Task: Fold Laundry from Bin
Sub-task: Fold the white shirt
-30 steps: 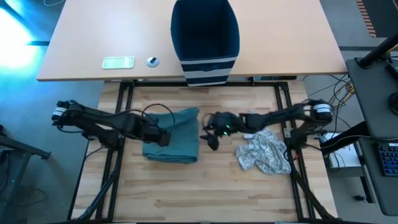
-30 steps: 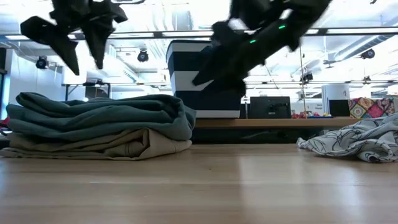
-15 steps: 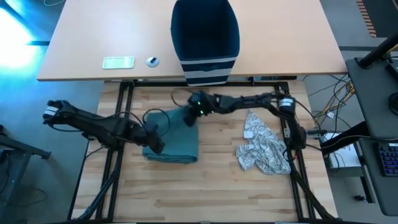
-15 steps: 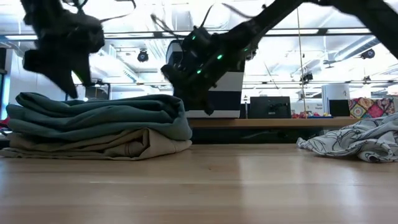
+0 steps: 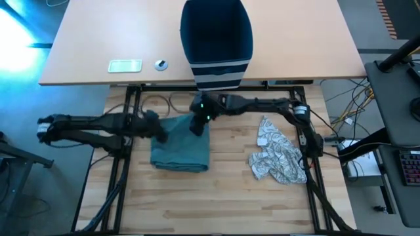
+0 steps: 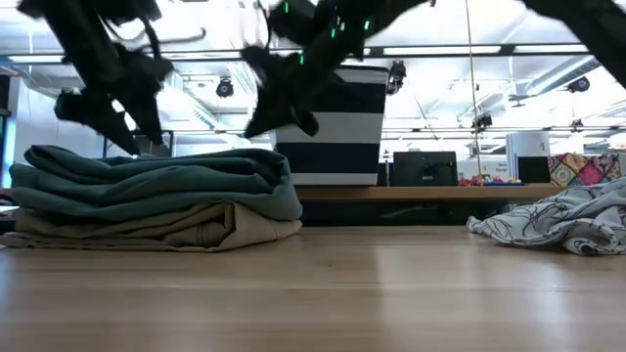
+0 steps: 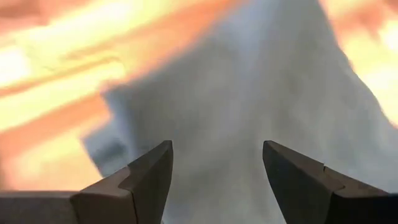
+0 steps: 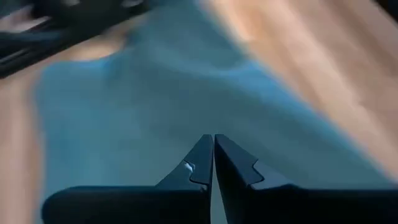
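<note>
The teal-green garment lies folded into a rectangle on the wooden desk, left of the desk's middle, its long axis running from the far edge toward the near edge. In the low view it sits on top of a folded beige garment, the two stacked flat with their folded edges facing right.

The right gripper hangs over the far right corner of the teal-green garment, its arm stretched across from the right side of the desk. Its fingers are pressed together with nothing between them.

The left gripper is at the far left corner of the same garment, above the cloth. Its fingers stand well apart and hold nothing.

A crumpled grey patterned piece lies toward the right edge of the desk, clear of both grippers.

The navy bin with white stripes stands upright on the lighter desk beyond the far edge, its open mouth facing up. A small white flat device rests on that desk to the bin's left.
</note>
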Tool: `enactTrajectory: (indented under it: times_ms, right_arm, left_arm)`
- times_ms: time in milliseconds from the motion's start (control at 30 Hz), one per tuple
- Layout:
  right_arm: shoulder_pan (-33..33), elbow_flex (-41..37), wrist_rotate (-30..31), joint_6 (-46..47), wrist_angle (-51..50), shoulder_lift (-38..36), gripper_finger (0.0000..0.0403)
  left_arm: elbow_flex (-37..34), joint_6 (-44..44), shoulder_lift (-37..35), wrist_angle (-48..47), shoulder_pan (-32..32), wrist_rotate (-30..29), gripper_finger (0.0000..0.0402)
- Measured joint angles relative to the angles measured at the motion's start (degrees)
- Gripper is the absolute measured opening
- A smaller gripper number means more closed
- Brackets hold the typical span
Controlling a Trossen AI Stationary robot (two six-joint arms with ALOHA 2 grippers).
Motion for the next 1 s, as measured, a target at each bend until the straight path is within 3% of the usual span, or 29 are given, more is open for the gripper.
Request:
enactTrajectory:
  times_ms: [300,533,767,867,1000]
  right_arm:
    - [13.6,-2.0,0.3,2.6,0.2,-2.5,0.0012]
    - [17.9,-2.0,3.6,7.5,-2.9,-2.7,0.0012]
    - [18.3,-2.2,5.8,5.1,-10.4,-4.4,0.0012]
    - [18.3,-2.9,6.6,3.3,-11.0,-4.5,0.0012]
    - [18.7,-4.1,6.7,1.4,-6.2,-4.2,0.0012]
  left_arm:
    - [-7.9,11.7,5.1,10.8,25.0,2.2,0.0233]
    - [-4.8,20.0,11.1,8.1,34.0,2.1,0.0233]
    - [10.4,20.9,3.1,-13.8,27.9,3.9,0.0233]
    - [13.4,16.0,-2.6,-17.4,20.4,5.8,0.0233]
    - [10.6,2.8,-8.1,-15.6,7.5,4.8,0.0233]
